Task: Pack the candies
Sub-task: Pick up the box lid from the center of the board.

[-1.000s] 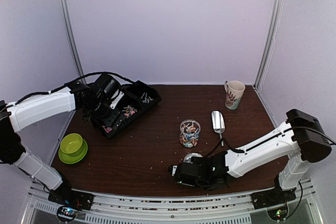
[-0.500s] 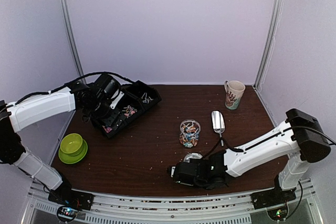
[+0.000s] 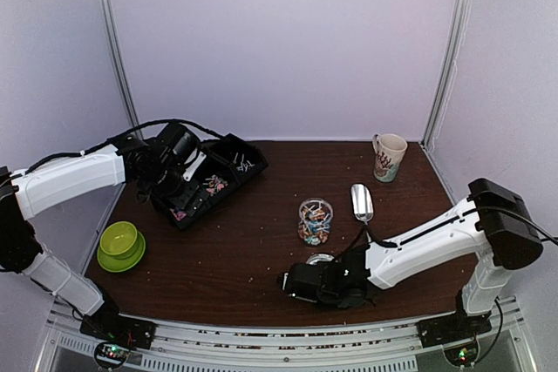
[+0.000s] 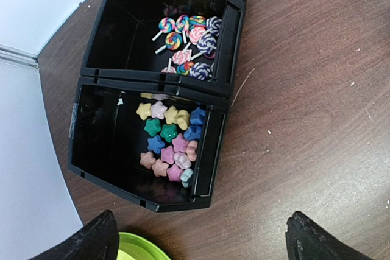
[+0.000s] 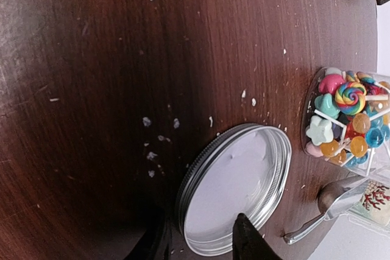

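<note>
- Surface (image 3: 244, 250): we judge the packing well along but unfinished.
- Black tray (image 4: 216, 144), far left corner: star candies (image 4: 170, 138) and lollipops (image 4: 189, 44) are unpacked in its compartments.
- Left pincer (image 4: 201, 238): released, empty, above the tray's near end.
- Right pincer (image 5: 198, 242), near edge: fingers straddle the lid's rim; we cannot tell whether it grasps.
- Jar (image 3: 315, 221), mid-surface: well filled, uncapped.
- Lid (image 5: 234, 190): upturned just beside the jar; capping is left.

This is a robotics lab test cell. The dark wooden table (image 3: 261, 250) is boxed in by bare pale walls (image 3: 279, 41), with aluminium posts (image 3: 116, 50) rising at its far corners. Along the table's near edge runs a metal rail (image 3: 261, 343), where two white robot arms (image 3: 70, 176) stand bolted, their black cables (image 3: 148, 125) exposed.
</note>
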### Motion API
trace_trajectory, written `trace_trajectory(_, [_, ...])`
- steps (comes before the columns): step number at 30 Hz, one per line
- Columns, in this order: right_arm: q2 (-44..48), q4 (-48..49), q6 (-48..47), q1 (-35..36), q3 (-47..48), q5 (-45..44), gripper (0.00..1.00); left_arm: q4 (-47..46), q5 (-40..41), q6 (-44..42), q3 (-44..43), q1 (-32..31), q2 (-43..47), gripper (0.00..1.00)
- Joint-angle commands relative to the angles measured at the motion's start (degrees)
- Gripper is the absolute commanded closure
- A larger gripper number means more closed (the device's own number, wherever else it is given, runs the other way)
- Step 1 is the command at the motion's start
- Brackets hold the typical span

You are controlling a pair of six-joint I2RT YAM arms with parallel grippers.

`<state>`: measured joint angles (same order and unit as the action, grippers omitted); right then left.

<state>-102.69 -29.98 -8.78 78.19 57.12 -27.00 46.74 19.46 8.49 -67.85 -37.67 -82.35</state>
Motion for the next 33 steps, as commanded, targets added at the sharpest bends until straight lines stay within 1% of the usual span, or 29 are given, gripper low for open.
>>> trace_trajectory(1, [-1.0,-2.2,0.3,-0.6,0.7,1.7,0.67,-1.6,0.2,0.0,0.6,-0.3,0.8,0.02])
trace_trajectory(4, [-0.5,-2.9,0.0,-0.6,1.4,2.8,0.73,-1.6,0.1,0.0,0.6,-0.3,0.8,0.02])
trace_trajectory(9, [0.6,-3.6,-0.8,-0.7,2.1,3.7,0.79,-1.6,0.2,-0.1,0.6,-0.3,1.0,0.02])
trace_trajectory(12, [0.6,-4.3,-1.2,-1.0,2.4,5.1,0.86,-1.7,0.1,-0.2,0.7,-0.3,1.4,0.02])
trace_trajectory(15, [0.3,-4.5,-1.2,-1.4,2.3,6.2,0.88,-1.8,0.0,-0.4,0.7,-0.3,1.7,0.02])
trace_trajectory(16, [0.3,-4.4,-1.1,-1.5,2.2,6.3,0.88,-1.8,0.0,-0.4,0.7,-0.3,1.7,0.02])
trace_trajectory(17, [0.2,-4.5,-0.9,-1.7,2.2,6.4,0.86,-1.8,0.0,-0.4,0.7,-0.3,1.9,0.02])
trace_trajectory(18, [0.1,-4.5,-0.8,-1.9,2.2,6.7,0.80,-1.8,0.0,-0.4,0.7,-0.3,1.9,0.02])
trace_trajectory(21, [0.0,-4.5,-0.6,-2.5,2.2,7.1,0.71,-1.8,-0.1,-0.5,0.7,-0.3,1.8,0.02])
trace_trajectory(23, [0.0,-4.2,-0.6,-3.0,2.2,7.5,0.69,-1.8,0.0,-0.5,0.7,-0.3,1.9,0.02])
trace_trajectory(30, [-2.1,-4.7,-1.4,-5.2,3.9,10.5,0.70,-1.9,0.1,-0.6,0.8,-0.3,2.3,0.02])
trace_trajectory(31, [-2.4,-5.0,-1.7,-5.4,4.3,11.3,0.70,-1.8,0.1,-0.5,0.8,-0.3,2.4,0.02])
trace_trajectory(33, [-3.1,-5.9,-2.3,-5.7,5.3,12.8,0.76,-2.0,0.1,-0.6,0.9,-0.3,2.6,0.02])
